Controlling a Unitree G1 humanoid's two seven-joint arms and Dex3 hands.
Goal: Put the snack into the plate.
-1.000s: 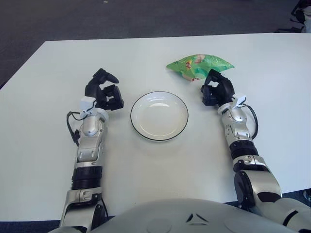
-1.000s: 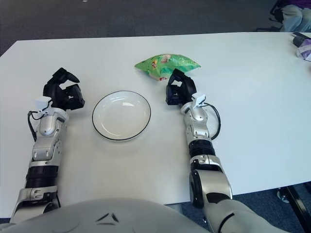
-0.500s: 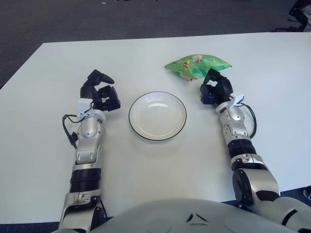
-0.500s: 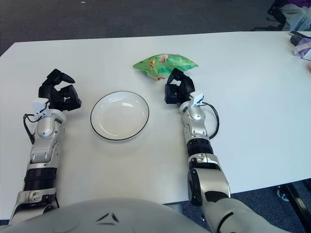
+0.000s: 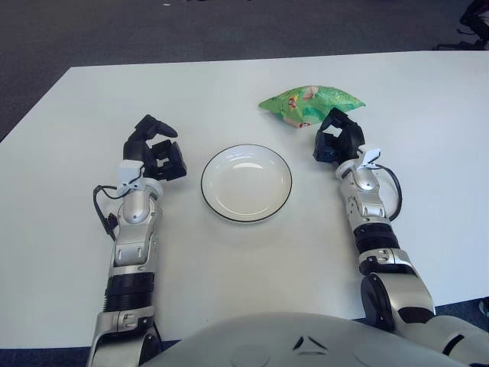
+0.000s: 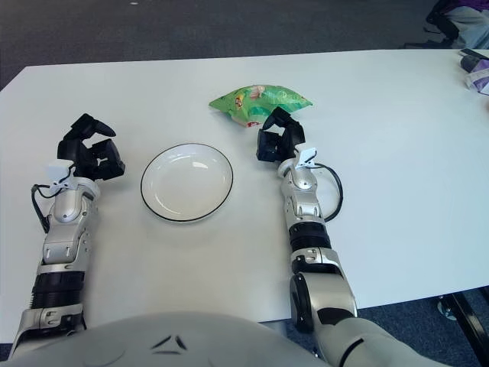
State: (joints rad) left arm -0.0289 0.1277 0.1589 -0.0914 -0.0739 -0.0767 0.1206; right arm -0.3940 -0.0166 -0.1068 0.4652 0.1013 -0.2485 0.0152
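A green snack bag (image 5: 309, 105) lies on the white table behind and to the right of a white plate with a dark rim (image 5: 246, 182); the plate has nothing in it. My right hand (image 5: 337, 140) rests on the table just in front of the bag, fingers curled, holding nothing. My left hand (image 5: 155, 149) sits left of the plate, fingers curled and empty. The bag also shows in the right eye view (image 6: 260, 103).
The white table (image 5: 229, 260) spans the view, with its far edge against a dark floor. A purple-and-white object (image 6: 477, 73) sits at the table's far right edge.
My left hand has drifted a little left and toward me, away from the plate. My right hand has shifted slightly left. The bag and plate have not moved.
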